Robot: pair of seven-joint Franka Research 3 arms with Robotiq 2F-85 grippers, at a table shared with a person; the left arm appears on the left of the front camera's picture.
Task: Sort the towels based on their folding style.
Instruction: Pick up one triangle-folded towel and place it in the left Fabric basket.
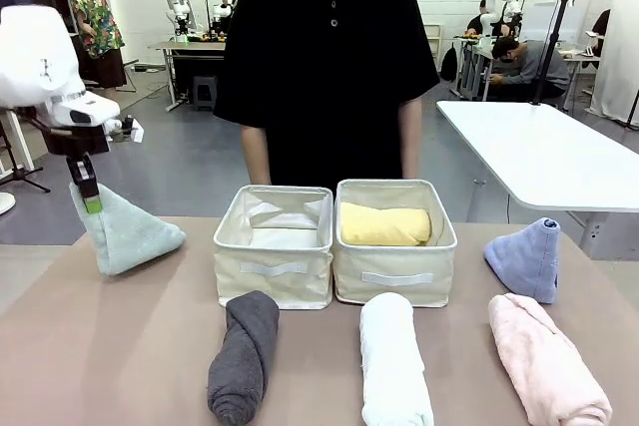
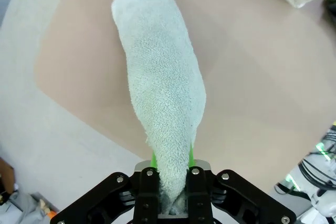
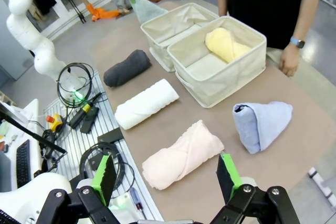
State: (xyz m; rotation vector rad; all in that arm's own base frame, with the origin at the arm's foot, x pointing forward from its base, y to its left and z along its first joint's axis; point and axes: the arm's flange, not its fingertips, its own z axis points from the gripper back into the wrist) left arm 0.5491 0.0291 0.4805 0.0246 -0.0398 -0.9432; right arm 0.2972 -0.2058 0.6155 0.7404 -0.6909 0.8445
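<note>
While the left gripper (image 2: 172, 158) pinches the fluffy mint cone towel (image 1: 127, 233) by its tip, left of the cream fabric bins (image 1: 272, 284), the right gripper (image 3: 166, 174) spreads wide (holding nothing).

Brightness: bright, even indoor light is filling all three views.
Source: the light is falling from above, going by the short shadows tucked under each thing.
Shadows: the dark grey towel (image 1: 243, 356) and the white towel (image 1: 393, 361) are casting only faint, soft-edged shadows on the counter (image 1: 120, 346).
Glare: the white table (image 1: 544, 152) at the right is washing out almost to pure white, and the left arm's shell (image 1: 35, 57) is losing its surface detail.
Focus: the mint-green towel (image 2: 163, 87) is showing crisp terry pile in the left wrist view, while the far room in the front view is looking slightly soft.
Distortion: the right wrist view is bowing the counter's edges and splaying the cream bins (image 3: 226, 80) outward.
</note>
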